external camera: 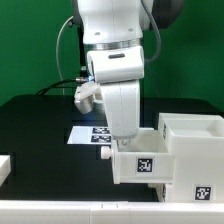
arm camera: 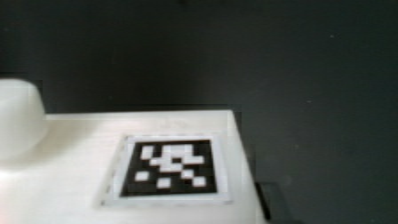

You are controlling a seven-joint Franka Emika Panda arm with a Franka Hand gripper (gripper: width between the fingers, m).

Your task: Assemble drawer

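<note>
A small white drawer tray [external camera: 142, 165] with a square tag on its near face juts out above the dark table, partly pulled out of the large white housing [external camera: 192, 150] on the exterior view's right. My gripper [external camera: 126, 143] has come straight down onto the tray's near-left top edge. Its fingers are hidden by the hand and the tray, so I cannot tell how the jaws stand. The wrist view shows a white tray face [arm camera: 71, 160] very close, with a tag [arm camera: 175, 168] on it and a rounded white knob-like part [arm camera: 16, 112] beside it. No fingertips show clearly there.
The marker board [external camera: 88, 133] lies flat on the table behind the arm. Another white part [external camera: 5, 166] sits at the exterior view's left edge. The table is black, with a green wall behind it.
</note>
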